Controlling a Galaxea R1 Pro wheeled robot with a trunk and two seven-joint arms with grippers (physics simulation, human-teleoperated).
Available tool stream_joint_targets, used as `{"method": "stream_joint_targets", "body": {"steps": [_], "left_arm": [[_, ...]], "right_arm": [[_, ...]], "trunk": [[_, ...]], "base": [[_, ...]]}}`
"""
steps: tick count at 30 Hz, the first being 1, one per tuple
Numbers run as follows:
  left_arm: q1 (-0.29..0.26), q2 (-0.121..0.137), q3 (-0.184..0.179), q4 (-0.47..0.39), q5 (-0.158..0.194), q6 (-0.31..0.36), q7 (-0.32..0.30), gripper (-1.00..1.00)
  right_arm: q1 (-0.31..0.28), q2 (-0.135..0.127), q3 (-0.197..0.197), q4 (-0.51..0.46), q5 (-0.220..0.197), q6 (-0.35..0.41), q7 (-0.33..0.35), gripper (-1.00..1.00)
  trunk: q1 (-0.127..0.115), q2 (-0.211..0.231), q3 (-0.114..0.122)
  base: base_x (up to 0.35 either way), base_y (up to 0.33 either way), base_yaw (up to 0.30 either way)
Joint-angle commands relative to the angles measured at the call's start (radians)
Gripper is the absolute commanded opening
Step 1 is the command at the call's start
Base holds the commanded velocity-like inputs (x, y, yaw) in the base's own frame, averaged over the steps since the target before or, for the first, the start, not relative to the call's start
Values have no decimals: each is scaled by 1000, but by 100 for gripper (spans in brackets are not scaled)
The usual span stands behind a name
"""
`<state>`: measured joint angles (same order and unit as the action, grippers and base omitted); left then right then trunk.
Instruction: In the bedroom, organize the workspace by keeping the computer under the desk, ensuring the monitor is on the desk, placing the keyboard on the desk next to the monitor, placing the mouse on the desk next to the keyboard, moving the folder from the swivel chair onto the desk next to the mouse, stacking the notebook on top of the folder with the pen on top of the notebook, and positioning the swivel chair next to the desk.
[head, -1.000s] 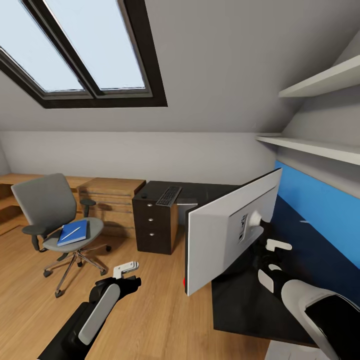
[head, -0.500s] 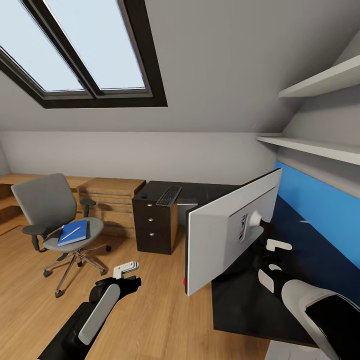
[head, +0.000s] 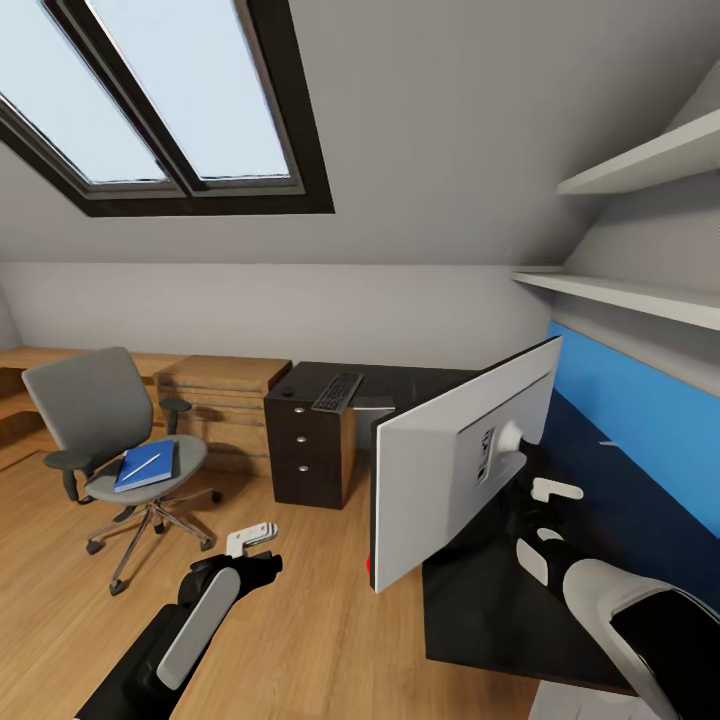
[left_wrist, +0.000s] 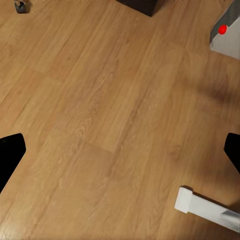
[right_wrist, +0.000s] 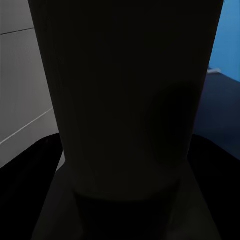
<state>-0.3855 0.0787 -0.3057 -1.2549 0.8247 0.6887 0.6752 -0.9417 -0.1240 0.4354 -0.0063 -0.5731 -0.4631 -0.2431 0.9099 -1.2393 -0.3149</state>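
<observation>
Practically nothing has changed over the last second: the head view is the same as before, with both arms, the monitor (head: 465, 460) and the chair (head: 110, 440) exactly where they were, so the work looks paused in the middle of placing the screen, not moving on. The monitor stands tilted on the black desk (head: 600, 480), white back toward the camera, its lower corner with the red light hanging at the desk's near edge, so I judge it is not yet squarely set. The right gripper (head: 535, 505) sits right behind the screen at its stand; in the right wrist view the dark stand (right_wrist: 125, 110) looms directly ahead between the finger tips, very close, but I cannot tell whether the jaws are clamped on it or merely around it. The left gripper (head: 250, 540) hovers over bare wood floor (left_wrist: 100, 100), well apart from everything, its jaws spread wide with nothing between them. Farther off, the keyboard (head: 338, 392) lies on the desk's far end above the drawers, and the blue folder (head: 146, 466) with the pen (head: 143, 465) on it waits on the chair seat
</observation>
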Motion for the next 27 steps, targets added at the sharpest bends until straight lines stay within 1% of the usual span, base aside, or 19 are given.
{"method": "stream_joint_targets", "body": {"steps": [1, 11, 18, 27], "left_arm": [[-1, 1, -3, -1, 9, 0, 10, 100], [-1, 1, -3, -1, 6, 0, 9, 100], [-1, 1, -3, -1, 4, 0, 10, 100], [-1, 1, -4, -1, 5, 0, 14, 100]], "right_arm": [[0, 0, 20, 2, -21, -3, -5, -100], [0, 0, 20, 2, -21, -2, -5, -100], [0, 0, 20, 2, -20, -2, -3, -100], [0, 0, 20, 2, -20, -2, -2, -100]], "trunk": [[0, -1, -1], [0, -1, -1], [0, -1, -1], [0, -1, -1]], "base": [[0, -160, 0], [0, -263, 0], [8, -134, 0], [198, -195, 0]]}}
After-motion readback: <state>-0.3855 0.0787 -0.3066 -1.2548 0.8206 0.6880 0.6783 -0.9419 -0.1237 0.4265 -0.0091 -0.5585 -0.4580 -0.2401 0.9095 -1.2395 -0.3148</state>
